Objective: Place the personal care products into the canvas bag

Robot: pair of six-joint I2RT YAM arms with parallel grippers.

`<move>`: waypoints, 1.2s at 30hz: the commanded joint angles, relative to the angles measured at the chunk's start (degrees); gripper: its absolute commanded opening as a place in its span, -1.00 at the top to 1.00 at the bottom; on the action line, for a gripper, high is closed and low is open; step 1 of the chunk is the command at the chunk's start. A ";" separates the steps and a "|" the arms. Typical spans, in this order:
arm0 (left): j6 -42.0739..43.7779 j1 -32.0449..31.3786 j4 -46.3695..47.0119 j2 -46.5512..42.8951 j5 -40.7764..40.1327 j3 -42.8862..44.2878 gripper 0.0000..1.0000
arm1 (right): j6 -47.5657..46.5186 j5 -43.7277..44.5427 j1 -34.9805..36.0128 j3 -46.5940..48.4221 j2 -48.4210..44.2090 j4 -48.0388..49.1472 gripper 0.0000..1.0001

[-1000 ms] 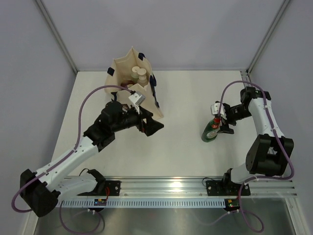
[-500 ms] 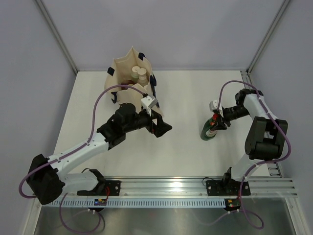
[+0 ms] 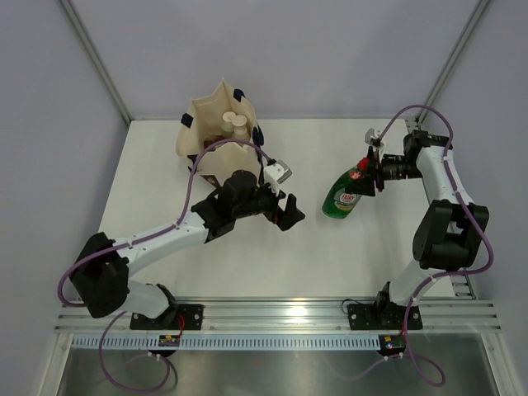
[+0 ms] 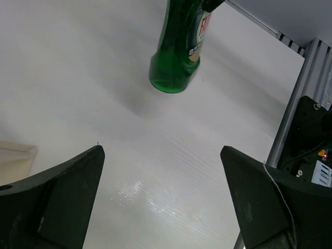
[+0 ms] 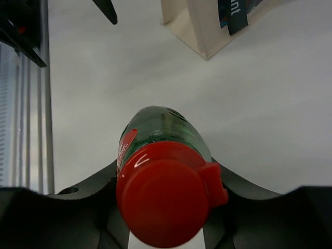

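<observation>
Since a second ago the right claw [image 3: 371, 173] has swung the green dish-soap bottle [image 3: 343, 195] up and tilted it, clamped at its red cap [image 5: 162, 201]. Left claw [image 3: 287, 212] gapes wide mid-frame. Upper left, capped bottles [image 3: 238, 126] stand inside the canvas bag [image 3: 202, 136].

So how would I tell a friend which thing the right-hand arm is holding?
Start at the white table and look to its right side, where the right gripper is shut on a bottle's neck. That is the green bottle, tilted, with a red cap. Nothing else is dark green and see-through; the pale bottles sit in the canvas bag on the left.
</observation>
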 commanded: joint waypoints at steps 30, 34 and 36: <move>-0.11 0.04 -29.65 -44.44 -44.37 6.06 -0.98 | 132.37 29.68 35.09 68.75 37.41 79.30 1.00; -2.74 0.04 -30.98 -46.64 -47.18 4.04 -0.98 | 116.00 36.36 40.70 70.10 38.57 72.20 1.00; -2.93 0.04 -31.33 -47.09 -48.24 3.42 -0.98 | 106.14 38.84 41.94 64.75 34.64 72.25 1.00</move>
